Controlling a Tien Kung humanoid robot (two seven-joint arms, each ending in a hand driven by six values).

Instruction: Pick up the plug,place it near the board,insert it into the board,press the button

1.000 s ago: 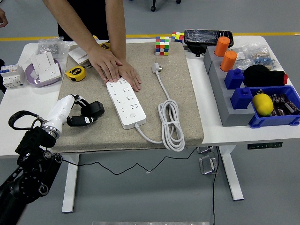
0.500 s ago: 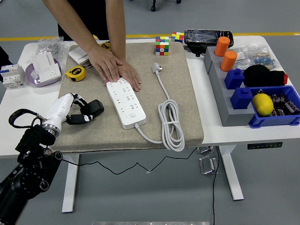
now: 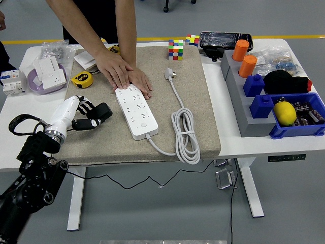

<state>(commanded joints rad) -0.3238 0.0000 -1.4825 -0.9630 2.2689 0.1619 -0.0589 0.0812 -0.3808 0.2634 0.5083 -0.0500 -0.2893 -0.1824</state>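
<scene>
Left hand point(image 3: 87, 116) at the mat's left edge, fingers curled around a black plug point(image 3: 101, 111), person's hands point(image 3: 124, 76) pressing the white power strip point(image 3: 136, 112) flat on the table point(image 3: 20, 109)

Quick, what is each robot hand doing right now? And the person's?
Left hand: closed on a black plug.
Right hand: not in view.
Person's hands: both flat, pressing the far end of the power strip.

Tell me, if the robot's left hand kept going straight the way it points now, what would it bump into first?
Most likely the white power strip. The left hand, gripping a black plug, points right across the beige mat, and the strip lies next in that line. The hand's height above the mat is unclear, so it might pass over it.
</scene>
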